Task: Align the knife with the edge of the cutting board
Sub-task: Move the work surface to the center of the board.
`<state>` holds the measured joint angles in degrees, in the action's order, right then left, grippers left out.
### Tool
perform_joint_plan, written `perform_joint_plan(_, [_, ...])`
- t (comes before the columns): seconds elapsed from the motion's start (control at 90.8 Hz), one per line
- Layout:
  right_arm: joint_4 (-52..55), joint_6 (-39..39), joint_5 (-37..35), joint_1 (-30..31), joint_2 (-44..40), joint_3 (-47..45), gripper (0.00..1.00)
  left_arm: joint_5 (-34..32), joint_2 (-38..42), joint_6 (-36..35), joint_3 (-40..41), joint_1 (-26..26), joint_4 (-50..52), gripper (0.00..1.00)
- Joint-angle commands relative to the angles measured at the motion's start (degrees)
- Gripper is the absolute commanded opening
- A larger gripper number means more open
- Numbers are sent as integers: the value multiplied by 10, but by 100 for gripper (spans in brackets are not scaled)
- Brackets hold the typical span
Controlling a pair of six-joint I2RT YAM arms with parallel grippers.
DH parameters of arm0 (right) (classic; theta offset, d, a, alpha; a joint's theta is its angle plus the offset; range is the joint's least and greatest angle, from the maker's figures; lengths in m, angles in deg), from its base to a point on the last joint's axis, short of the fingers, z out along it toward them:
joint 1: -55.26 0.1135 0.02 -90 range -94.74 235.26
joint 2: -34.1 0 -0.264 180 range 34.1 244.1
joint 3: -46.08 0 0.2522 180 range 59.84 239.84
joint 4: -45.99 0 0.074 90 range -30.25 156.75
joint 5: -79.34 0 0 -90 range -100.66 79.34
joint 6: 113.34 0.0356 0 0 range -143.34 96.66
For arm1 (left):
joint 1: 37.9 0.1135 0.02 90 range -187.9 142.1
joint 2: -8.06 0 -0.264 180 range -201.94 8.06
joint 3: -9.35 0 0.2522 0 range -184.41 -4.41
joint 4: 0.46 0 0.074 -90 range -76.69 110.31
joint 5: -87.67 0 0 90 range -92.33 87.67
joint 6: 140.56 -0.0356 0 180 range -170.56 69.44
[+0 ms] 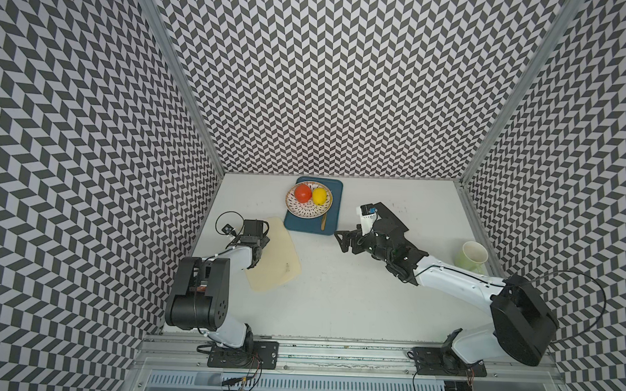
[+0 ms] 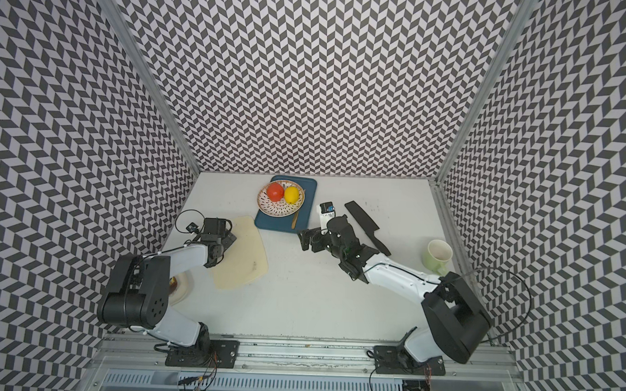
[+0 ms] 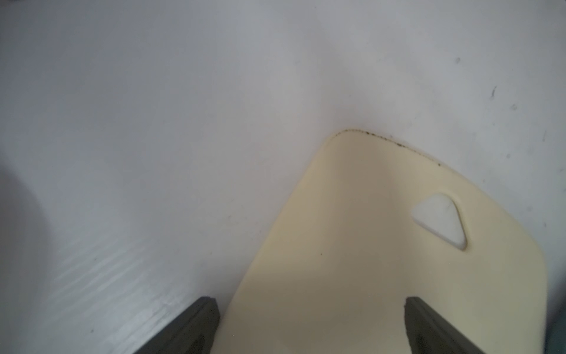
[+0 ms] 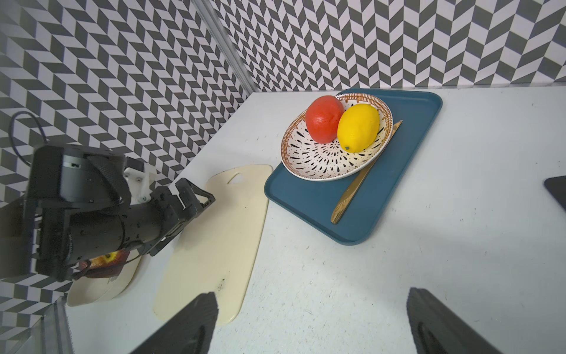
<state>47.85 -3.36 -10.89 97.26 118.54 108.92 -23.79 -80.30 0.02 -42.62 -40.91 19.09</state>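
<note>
The cream cutting board (image 1: 279,259) (image 2: 243,258) lies at a slant on the left of the white table, its triangular hole (image 3: 441,219) at the far end. My left gripper (image 3: 309,303) (image 1: 262,242) hovers open over the board's (image 3: 367,269) left long edge, one finger over the table and one over the board. The black knife (image 2: 366,225) lies flat at the right, behind my right arm; in a top view only its blade (image 1: 388,215) shows. My right gripper (image 1: 342,241) (image 4: 312,303) is open and empty over bare table between board (image 4: 214,245) and knife.
A dark blue tray (image 1: 334,218) at the back holds a patterned plate (image 1: 303,212) with a red fruit (image 1: 303,192) and a lemon (image 1: 319,196), plus a gold utensil (image 4: 361,180). A green mug (image 1: 472,257) stands far right. A white plate (image 2: 181,288) sits under my left arm.
</note>
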Motion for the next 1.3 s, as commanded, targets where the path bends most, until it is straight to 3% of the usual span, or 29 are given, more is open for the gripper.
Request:
perform_joint_plan(0.0, [-11,3,-10,4,-15,-1,100,34,23,9,11,-37,39,100])
perform_joint_plan(0.529, [-20,4,7,4,19,1,100,34,87,57,42,-176,40,100])
perform_joint_plan(0.661, [-20,5,16,4,37,8,100,5,104,4,-2,-167,30,100])
perform_joint_plan(0.749, [-18,5,18,4,43,11,100,21,85,-27,-32,-146,-1,100])
perform_joint_plan(0.947, [-18,5,15,4,41,10,100,44,-20,-63,-104,-105,-61,100])
perform_joint_plan(1.289, [-13,5,10,4,58,19,100,93,-158,-72,-177,-61,-62,100])
